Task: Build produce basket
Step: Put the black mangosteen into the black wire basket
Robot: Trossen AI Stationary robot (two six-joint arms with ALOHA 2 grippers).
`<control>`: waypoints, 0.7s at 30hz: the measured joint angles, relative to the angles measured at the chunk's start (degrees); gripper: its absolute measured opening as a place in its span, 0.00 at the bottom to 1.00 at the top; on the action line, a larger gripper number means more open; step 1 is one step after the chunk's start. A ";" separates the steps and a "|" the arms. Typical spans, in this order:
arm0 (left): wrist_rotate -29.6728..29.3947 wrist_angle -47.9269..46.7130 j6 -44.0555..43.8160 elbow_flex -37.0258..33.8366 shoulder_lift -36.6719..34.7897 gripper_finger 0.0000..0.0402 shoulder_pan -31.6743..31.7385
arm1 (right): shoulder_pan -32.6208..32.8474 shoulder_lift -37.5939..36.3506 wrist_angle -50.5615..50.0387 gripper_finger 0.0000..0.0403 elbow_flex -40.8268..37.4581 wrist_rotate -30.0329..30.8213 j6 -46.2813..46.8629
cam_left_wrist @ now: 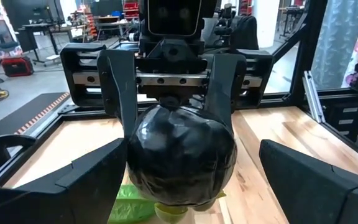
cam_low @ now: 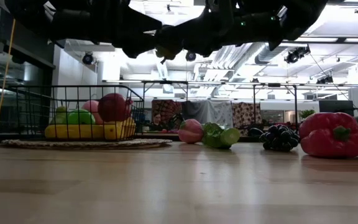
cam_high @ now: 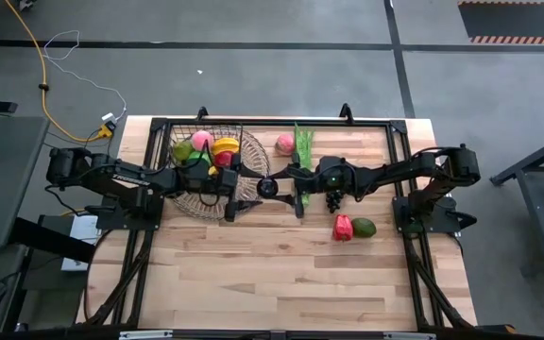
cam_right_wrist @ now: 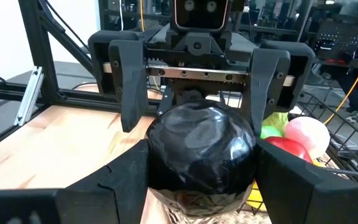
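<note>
Handover above the table's centre. A dark, glossy, rounded fruit hangs between the two grippers. The right gripper [cam_right_wrist: 194,168] clasps it with fingers closed on its sides; the left gripper [cam_left_wrist: 179,180] stands spread wide around it, pads apart from the skin. The black wire-mesh basket [cam_high: 189,132], on a woven tray [cam_high: 253,151], lies just left, nearer the left arm.

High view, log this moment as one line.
right gripper: shut on glossy black round toy fruit | left gripper: open around it | black wire-mesh basket: partly filled
</note>
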 joint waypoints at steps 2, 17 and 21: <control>0.36 -0.03 -0.02 0.00 0.00 0.88 -0.02 | 0.33 0.02 0.51 0.59 0.00 0.15 0.00; 2.39 -0.06 0.00 0.00 1.14 0.88 -0.13 | 2.00 0.02 4.87 0.59 0.00 -0.29 -0.04; 2.02 2.04 0.00 0.00 1.14 0.88 -0.11 | 1.98 0.02 4.65 0.59 0.00 -0.44 0.06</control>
